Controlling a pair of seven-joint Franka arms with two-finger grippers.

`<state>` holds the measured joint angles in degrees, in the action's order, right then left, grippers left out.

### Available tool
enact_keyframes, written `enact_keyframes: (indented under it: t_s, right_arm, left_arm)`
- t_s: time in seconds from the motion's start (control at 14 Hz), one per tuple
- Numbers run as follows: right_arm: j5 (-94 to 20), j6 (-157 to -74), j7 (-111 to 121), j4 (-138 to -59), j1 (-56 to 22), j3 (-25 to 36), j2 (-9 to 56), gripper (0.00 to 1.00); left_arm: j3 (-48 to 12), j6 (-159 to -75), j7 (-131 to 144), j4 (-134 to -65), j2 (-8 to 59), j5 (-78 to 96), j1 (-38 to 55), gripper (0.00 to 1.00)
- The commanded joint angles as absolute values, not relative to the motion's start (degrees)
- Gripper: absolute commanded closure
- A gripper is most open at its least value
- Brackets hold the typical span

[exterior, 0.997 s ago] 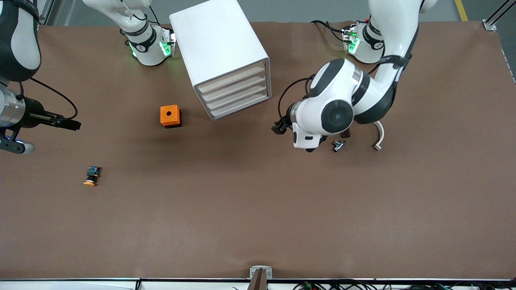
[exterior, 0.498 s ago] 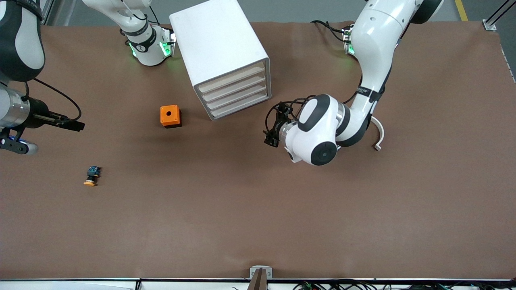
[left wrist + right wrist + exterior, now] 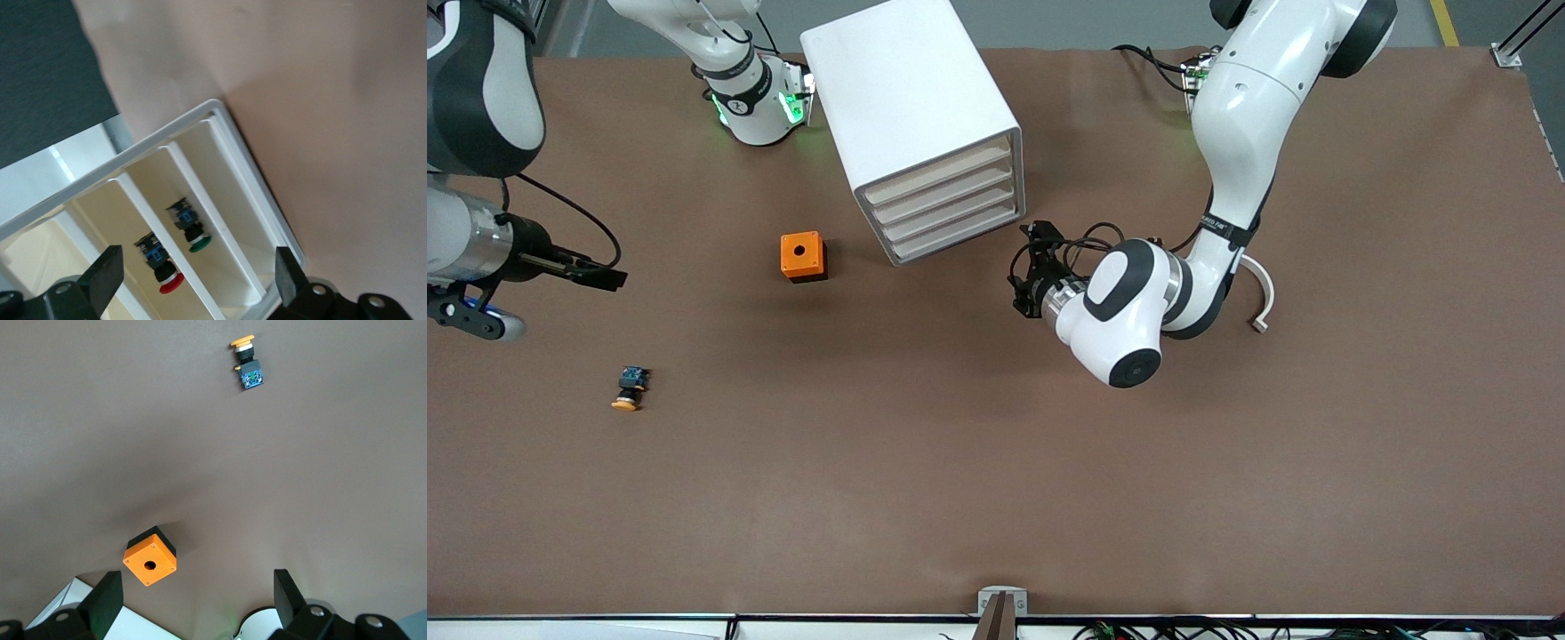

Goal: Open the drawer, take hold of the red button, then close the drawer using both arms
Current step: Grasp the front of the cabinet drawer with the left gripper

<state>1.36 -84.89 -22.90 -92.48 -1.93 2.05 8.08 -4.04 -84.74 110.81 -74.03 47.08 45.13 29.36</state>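
Note:
The white drawer cabinet stands near the robots' bases, its drawers shut. In the left wrist view the cabinet's front shows compartments; the red-capped button lies in one, and a green-capped button in the one beside it. My left gripper hangs in front of the drawer fronts, a short gap away, open and empty. My right gripper is open and empty, above the table near the right arm's end.
An orange box with a round hole sits beside the cabinet toward the right arm's end. A yellow-capped button lies nearer the camera. A curved white piece lies by the left arm's elbow.
The left arm has swung round, bringing its gripper lower and toward the drawer fronts. The right gripper has drifted slightly toward the table's middle. A small metal part beside the left arm is now hidden.

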Motion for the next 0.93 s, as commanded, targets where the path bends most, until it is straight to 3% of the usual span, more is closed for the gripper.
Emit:
enact_keyframes:
  t_s: [0.0, 0.85]
  right_arm:
    - [0.88, -85.52, -26.27, -94.48, -3.42, 2.2, 6.15, 0.0]
    - [-2.98, -88.76, -48.59, -95.27, -16.08, 2.2, 5.45, 0.0]
  left_arm:
    - [-4.83, -80.87, 116.17, -72.25, 49.13, 47.63, 28.92, 0.0]
    - [-8.44, -71.72, 129.19, -72.6, 53.96, 51.94, 29.62, 0.02]
